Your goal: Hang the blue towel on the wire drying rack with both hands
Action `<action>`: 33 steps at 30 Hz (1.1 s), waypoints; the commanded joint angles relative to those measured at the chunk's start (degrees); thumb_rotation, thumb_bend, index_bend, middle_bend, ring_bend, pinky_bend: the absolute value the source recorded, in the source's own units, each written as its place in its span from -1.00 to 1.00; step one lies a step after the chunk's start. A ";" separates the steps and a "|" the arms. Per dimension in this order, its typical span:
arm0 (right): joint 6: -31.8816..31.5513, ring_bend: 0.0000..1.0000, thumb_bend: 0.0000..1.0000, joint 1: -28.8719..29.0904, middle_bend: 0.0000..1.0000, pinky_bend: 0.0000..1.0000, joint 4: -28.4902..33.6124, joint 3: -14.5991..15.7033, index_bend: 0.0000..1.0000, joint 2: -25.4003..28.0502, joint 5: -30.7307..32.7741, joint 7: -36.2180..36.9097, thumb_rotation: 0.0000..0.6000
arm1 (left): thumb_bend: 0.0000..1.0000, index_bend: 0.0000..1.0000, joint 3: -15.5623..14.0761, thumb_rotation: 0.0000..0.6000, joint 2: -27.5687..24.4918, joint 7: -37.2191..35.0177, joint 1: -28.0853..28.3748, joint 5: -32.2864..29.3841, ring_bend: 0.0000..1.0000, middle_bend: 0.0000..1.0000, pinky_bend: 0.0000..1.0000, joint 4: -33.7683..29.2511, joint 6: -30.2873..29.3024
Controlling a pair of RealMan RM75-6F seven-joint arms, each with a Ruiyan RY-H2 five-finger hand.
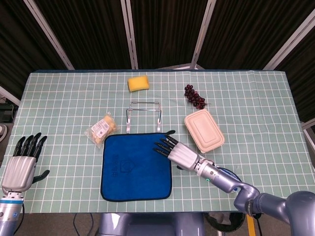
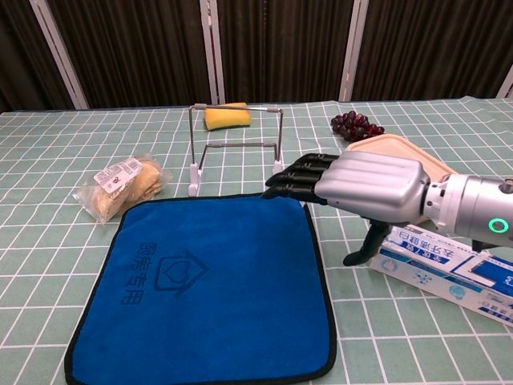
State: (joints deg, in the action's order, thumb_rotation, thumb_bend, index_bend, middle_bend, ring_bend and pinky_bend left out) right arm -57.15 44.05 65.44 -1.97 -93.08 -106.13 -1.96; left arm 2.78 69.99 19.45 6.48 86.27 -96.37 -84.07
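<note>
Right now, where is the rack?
In the head view the rack stands mid-table, just behind the towel, with the sponge farther back.

Lighting: even, bright, diffuse from overhead in both views. No hard shadows; only a faint soft shade on the surface (image 2: 48, 265) directly beneath the right hand (image 2: 365, 186) in the chest view. Backdrop beyond the hand is dark and unlit. Mild sheen on the silver back of the right hand, no blown highlights. Green indicator light just behind that hand glows clearly. Focus: sharp across the head view; in the chest view the right hand is slightly soft, close to the lens. Grid lines run straight; no obvious edge distortion.
</note>
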 commanded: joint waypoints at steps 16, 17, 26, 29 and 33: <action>0.09 -1.00 -1.00 2.72 -1.00 -1.00 -6.96 1.25 -1.00 -6.66 3.22 1.07 1.00 | -1.00 -1.00 0.25 1.00 0.62 0.88 0.72 -1.41 -1.00 -1.00 -1.00 0.46 0.79; 0.11 -1.00 -1.00 2.84 -1.00 -1.00 -7.28 1.37 -1.00 -7.00 3.30 1.10 1.00 | -1.00 -1.00 0.27 1.00 0.66 0.88 0.77 -1.51 -1.00 -1.00 -1.00 0.52 0.86; -0.46 -1.00 -1.00 3.90 -1.00 -1.00 -9.16 1.89 -1.00 -8.98 3.95 1.90 1.00 | -1.00 -1.00 0.46 1.00 0.92 0.91 1.17 -2.50 -1.00 -1.00 -1.00 1.02 1.46; -0.79 -1.00 -1.00 4.18 -1.00 -1.00 -9.39 1.76 -1.00 -9.37 4.37 2.39 1.00 | -1.00 -1.00 0.51 1.00 0.97 0.84 1.29 -2.80 -1.00 -1.00 -1.00 1.16 1.65; -1.29 -1.00 -1.00 4.51 -1.00 -1.00 -9.48 1.62 -1.00 -9.75 4.76 2.92 1.00 | -1.00 -1.00 0.49 1.00 1.06 0.94 1.47 -3.06 -1.00 -1.00 -1.00 1.37 1.92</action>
State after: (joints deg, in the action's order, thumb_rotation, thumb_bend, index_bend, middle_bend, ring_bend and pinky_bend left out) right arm -58.42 48.53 55.98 -0.33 -102.81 -101.39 0.93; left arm 3.27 71.04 20.38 7.94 83.21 -95.01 -82.15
